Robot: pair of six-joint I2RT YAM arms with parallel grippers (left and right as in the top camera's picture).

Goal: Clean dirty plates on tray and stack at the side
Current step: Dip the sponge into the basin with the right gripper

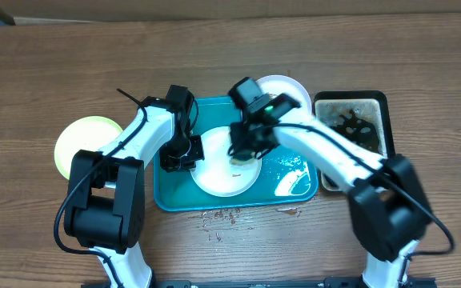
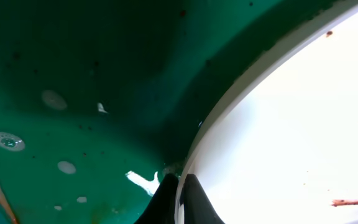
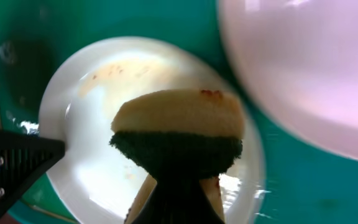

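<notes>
A white plate (image 1: pixel 218 180) lies in the teal tray (image 1: pixel 170 196). The left gripper (image 2: pixel 180 200) is clamped on its left rim; the right gripper (image 3: pixel 179 186) clenches a sponge (image 3: pixel 179 121), held above the plate. A yellow-green plate (image 1: pixel 82 136) sits left of the tray, a second white plate (image 1: pixel 290 86) at its far edge

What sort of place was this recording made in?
Probably a lab bench staged for dishwashing, not a real kitchen: two robot arms work over a bare wooden table, with a teal tray holding a white plate, a black basin of murky water, and a sponge.
</notes>
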